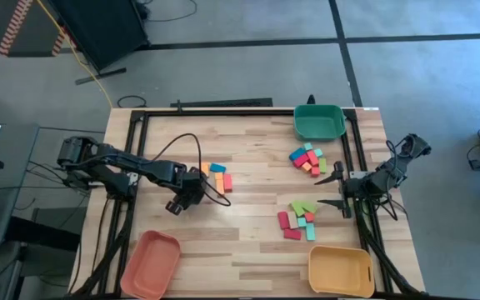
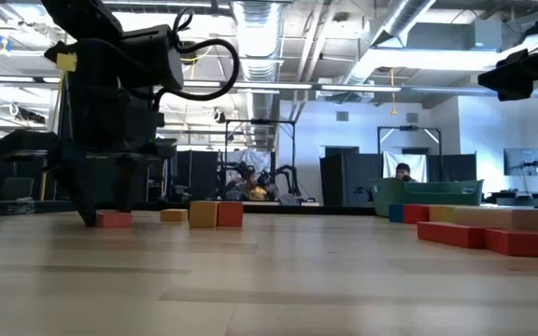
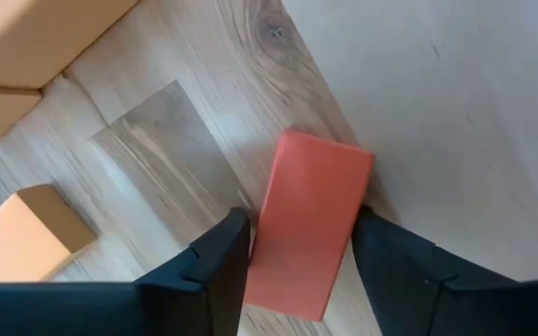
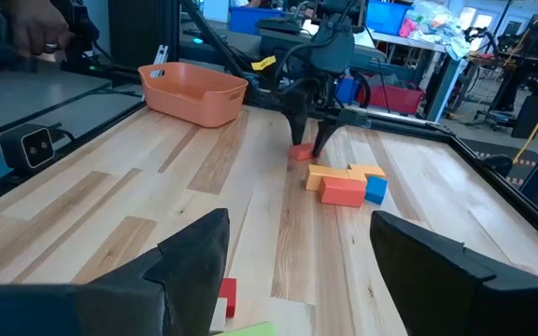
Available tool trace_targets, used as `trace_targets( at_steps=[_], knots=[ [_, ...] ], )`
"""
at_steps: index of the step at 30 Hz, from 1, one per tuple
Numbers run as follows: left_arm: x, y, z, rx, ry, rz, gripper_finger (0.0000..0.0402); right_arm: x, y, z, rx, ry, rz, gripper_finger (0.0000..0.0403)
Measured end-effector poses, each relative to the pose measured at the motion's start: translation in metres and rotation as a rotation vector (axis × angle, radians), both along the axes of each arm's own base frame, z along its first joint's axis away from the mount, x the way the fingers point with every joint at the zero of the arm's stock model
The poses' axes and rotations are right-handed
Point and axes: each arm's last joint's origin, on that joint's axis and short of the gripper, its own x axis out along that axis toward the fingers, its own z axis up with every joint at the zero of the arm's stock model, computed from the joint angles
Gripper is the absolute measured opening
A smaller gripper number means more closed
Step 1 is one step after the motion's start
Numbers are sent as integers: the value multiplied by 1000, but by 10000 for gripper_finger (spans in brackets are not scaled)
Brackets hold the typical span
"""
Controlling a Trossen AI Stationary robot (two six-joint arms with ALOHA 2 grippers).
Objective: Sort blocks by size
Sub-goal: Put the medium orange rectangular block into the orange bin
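Left gripper (image 3: 297, 252) is seen lowered to the tabletop with its two dark fingers (image 3: 215, 266) standing on either side of a red bar (image 3: 308, 224), which lies flat on the wood. The bar's long axis runs straight out from the gripper, between the fingers, so its two long faces are presented to the fingertips and the short width is what would be squeezed. The fingers are drawn in narrow, right against or all but against those long faces; whether a firm hold has been made cannot be told, and the bar has not been lifted. Just beside the bar, on the side toward the table's middle, a small cluster of orange blocks (image 4: 330, 174) and a blue block (image 4: 375, 189) is seen, close but apart from it. The salmon tray (image 1: 152, 263) sits at the table's front on the left arm's side, the nearest container to this bar. Well apart, on the far side of the table, the right gripper (image 1: 333, 191) hovers with fingers spread wide and empty, between two heaps of mixed blocks (image 1: 308, 159), and is judged much the farther arm from the bar.
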Motion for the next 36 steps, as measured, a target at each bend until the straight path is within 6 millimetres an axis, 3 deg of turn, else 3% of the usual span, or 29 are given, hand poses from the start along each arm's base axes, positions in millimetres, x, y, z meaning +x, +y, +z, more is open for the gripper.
trace_targets(
  at_steps=[7, 10, 18, 22, 26, 29, 36],
  knots=[
    [0, 0, 0, -6, 2, 19, 123, 0, 0, 0, 0, 0, 0, 291],
    [2, 0, 6, 1, 9, 34, 122, 0, 0, 0, 0, 0, 0, 291],
    [9, -14, 60, -19, 61, 88, 122, 0, 0, 0, 0, 0, 0, 291],
    [2, -37, 97, -89, 53, 115, 123, 0, 0, 0, 0, 0, 0, 291],
    [-15, -68, 120, -230, 25, 155, 122, 0, 0, 0, 0, 0, 0, 291],
    [-33, -93, 127, -287, 26, 196, 122, 0, 0, 0, 0, 0, 0, 291],
    [-70, -142, 123, -350, 64, 324, 122, 0, 0, 0, 0, 0, 0, 291]
  ],
)
